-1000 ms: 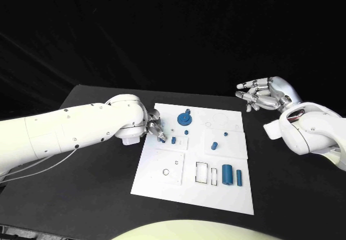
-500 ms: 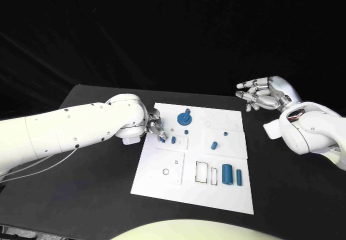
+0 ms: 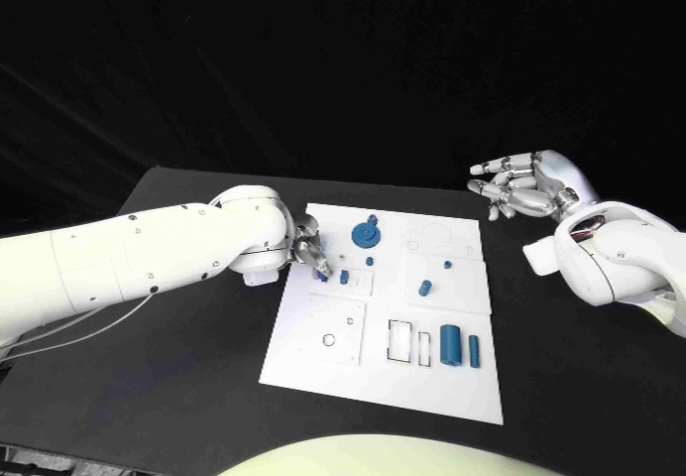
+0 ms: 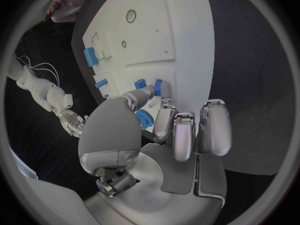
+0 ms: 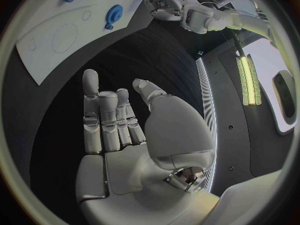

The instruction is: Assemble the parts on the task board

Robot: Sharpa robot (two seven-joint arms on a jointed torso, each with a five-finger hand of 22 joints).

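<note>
Judging by their look, the parts are small, rigid moulded pieces, light and smooth, so each likely wants a fingertip pinch across its short sides rather than a full grasp, and could slip or roll if nudged. The task board (image 3: 379,337) lies flat in the middle of the black surface (image 3: 171,397), and it acts as the holder here: its outlined recesses and holes are where pieces belong. A blue gear (image 3: 368,236) sits near the board's far edge, with a small peg (image 3: 369,262) just nearer; a short blue piece (image 3: 424,289) lies tilted towards the middle, and a tiny one (image 3: 446,265) is beyond it. At the near right, a wide blue block (image 3: 452,345) and a slimmer bar (image 3: 473,350) stand side by side, just beside two rectangular outlines (image 3: 410,343) that look unfilled. A round hole (image 3: 329,341) on the near left also looks vacant. The left hand (image 3: 307,255) reaches over the board's left edge, fingertips down at a small blue piece (image 3: 343,278); whether it actually pinches anything I cannot tell. The right hand (image 3: 521,188) hovers off the board's far right corner, fingers apart, holding nothing.
</note>
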